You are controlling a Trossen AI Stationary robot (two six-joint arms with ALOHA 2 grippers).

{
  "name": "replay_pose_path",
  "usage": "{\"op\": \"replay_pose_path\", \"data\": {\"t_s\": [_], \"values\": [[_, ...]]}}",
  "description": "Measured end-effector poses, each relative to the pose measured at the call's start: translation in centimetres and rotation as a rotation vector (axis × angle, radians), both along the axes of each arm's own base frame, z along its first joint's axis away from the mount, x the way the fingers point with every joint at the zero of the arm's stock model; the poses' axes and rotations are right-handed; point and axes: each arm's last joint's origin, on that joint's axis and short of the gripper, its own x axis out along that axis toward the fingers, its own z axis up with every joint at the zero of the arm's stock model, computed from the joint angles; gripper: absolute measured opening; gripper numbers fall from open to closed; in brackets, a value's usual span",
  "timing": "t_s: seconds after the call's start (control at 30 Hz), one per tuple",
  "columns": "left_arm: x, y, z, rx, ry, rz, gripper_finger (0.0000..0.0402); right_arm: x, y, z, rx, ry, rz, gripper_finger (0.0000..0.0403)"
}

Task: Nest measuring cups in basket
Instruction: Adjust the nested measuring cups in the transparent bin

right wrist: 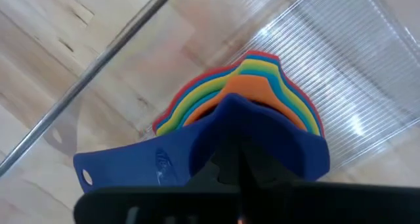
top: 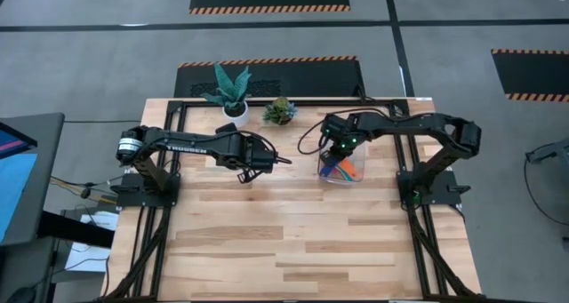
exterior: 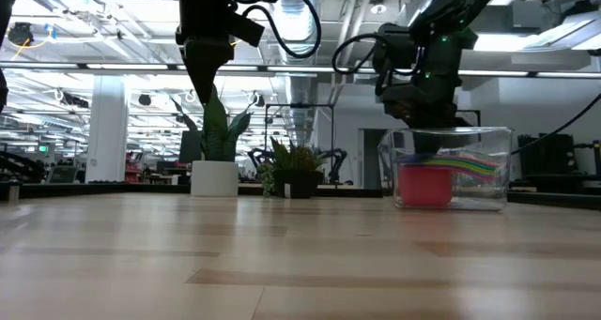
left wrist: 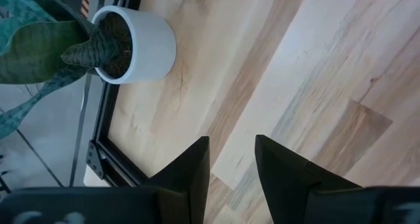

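A light wooden table (top: 293,241) made of plank strips fills the middle of the high view, set on a grey floor with black mats edged in orange stripes. Two potted plants stand at the table's upper edge: a tall spiky one in a white pot (top: 233,111) and a smaller bushy one (top: 280,111) just beside it. In the low view, the room behind is a large industrial hall with white ceiling beams and strip lights.

The clear basket (top: 331,175) sits right of centre in the high view, its see-through ribbed walls visible in the right wrist view. Inside it lies a nested stack of measuring cups (right wrist: 262,76), with red, yellow, green and orange rims fanned one inside another. A dark blue cup (right wrist: 197,152) rests on top of the stack, its flat handle running toward the lower left of the right wrist view, so its long axis lies roughly across that frame.

The right gripper (top: 341,157) hangs over the basket, its fingers clenched on the dark blue cup.

The left gripper (left wrist: 231,161) waits left of centre in the high view, near the white pot, its fingers parted over bare wood with nothing between them
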Motion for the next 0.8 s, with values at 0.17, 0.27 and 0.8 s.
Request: {"op": "replay_pose_path", "data": {"t_s": [0.17, 0.27, 0.8], "values": [[0.0, 0.0, 0.0, -0.017, 0.000, 0.002, 0.0113, 0.2, -0.1, -0.2, -0.013, 0.004, 0.017, 0.0004], [0.0, -0.1, 0.0, -0.029, -0.001, 0.003, 0.0113, 0.0, -0.5, -0.1, -0.033, 0.007, 0.000, 0.0007], [0.0, -0.2, -0.1, -0.064, -0.003, 0.009, 0.0113, -0.9, -2.2, 0.0, -0.112, 0.042, -0.067, 0.0004]]}}
